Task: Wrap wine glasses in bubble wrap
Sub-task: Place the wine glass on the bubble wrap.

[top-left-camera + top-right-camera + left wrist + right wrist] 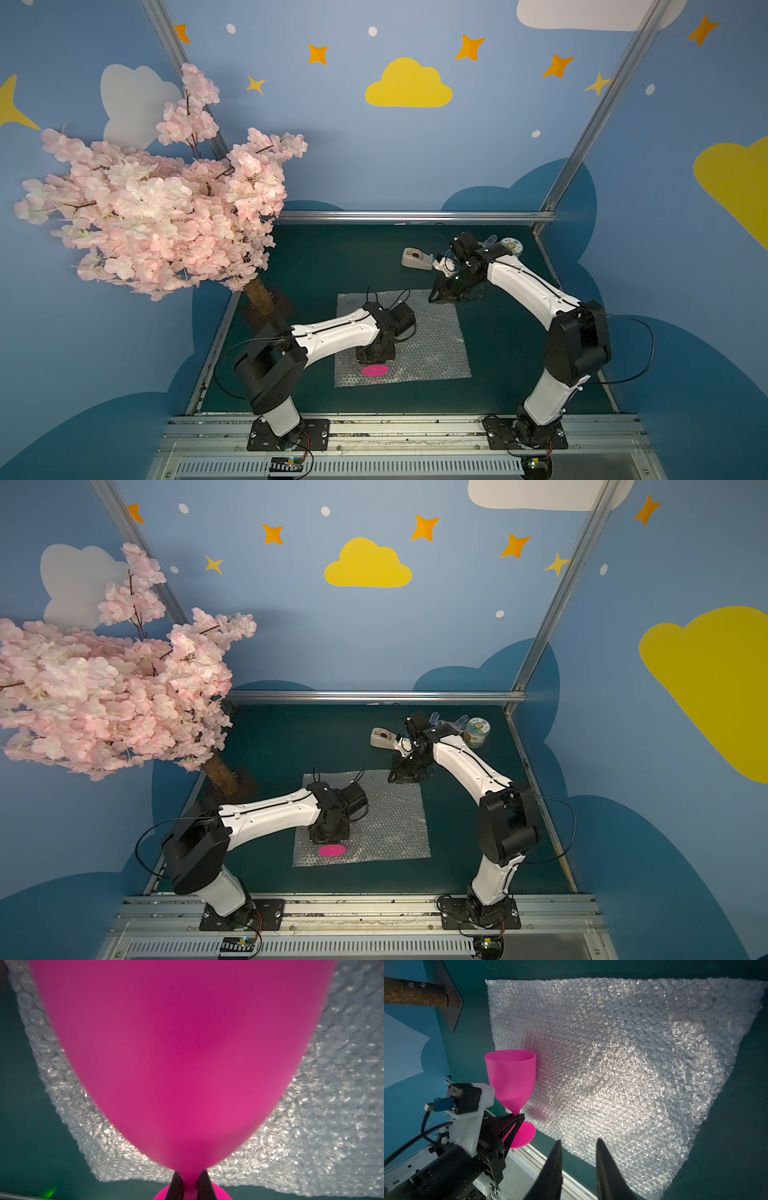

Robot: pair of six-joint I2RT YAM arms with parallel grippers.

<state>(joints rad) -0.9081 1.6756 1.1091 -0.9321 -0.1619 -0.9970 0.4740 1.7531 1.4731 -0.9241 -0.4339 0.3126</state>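
A: Checking from the near edge. The left gripper (517,1116) is clamping the goblet (511,1076) by its stem. The goblet is lying on its side over the near-left part of the bubble wrap (432,345), with the foot just inside the near edge and the bowl pointing away.

B: Is it touching the sheet?

A: Can't tell. The bowl is either resting on it or hanging just above it. A pink glow is showing on the bubbles.

B: And further back?

A: The right gripper (579,1140) is hovering over the wrap's far right corner, jaws apart, carrying nothing.

B: I'm seeing a roll risk. If the left one lets go, the round bowl is probably rolling off onto the bare mat (316,266). And with so little margin, a wrap is likely leaving the foot uncovered.

A: I'm also worrying about the corner pinch. Thin film could be slipping out, or dragging the whole sheet under the goblet. The tape dispenser (417,257) is sitting just beyond that corner and the can (477,732) farther right, so a wide swing is risking a knock.
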